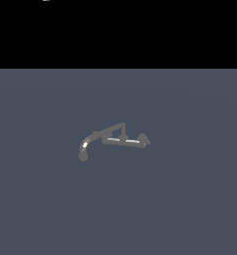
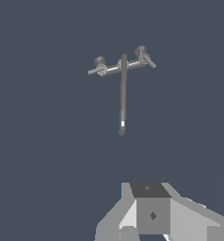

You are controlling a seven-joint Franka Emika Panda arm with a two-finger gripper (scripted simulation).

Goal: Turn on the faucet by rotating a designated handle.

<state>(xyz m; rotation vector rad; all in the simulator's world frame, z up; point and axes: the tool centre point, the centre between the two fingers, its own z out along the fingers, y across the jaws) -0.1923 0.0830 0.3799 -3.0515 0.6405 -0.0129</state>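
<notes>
The faucet (image 1: 113,138) is a small dark grey fixture on the grey floor, in the middle of the exterior view. Its curved spout (image 1: 84,148) ends toward the exterior view's left. A thin slanted rod (image 1: 110,130) runs above a glinting horizontal bar (image 1: 124,141), which has a small end knob (image 1: 144,140). In the wrist view the faucet (image 2: 123,89) lies well ahead, with a handle (image 2: 100,67) at one bar end and another handle (image 2: 145,56) at the other. My gripper (image 2: 150,197) shows only as grey blocks at the frame edge, far from the faucet. Its jaw gap is not visible.
The flat grey floor (image 1: 190,199) surrounds the faucet on all sides. A black background fills the top of the exterior view. The arm is out of the exterior view except for a tiny white speck (image 1: 46,0) at the top edge.
</notes>
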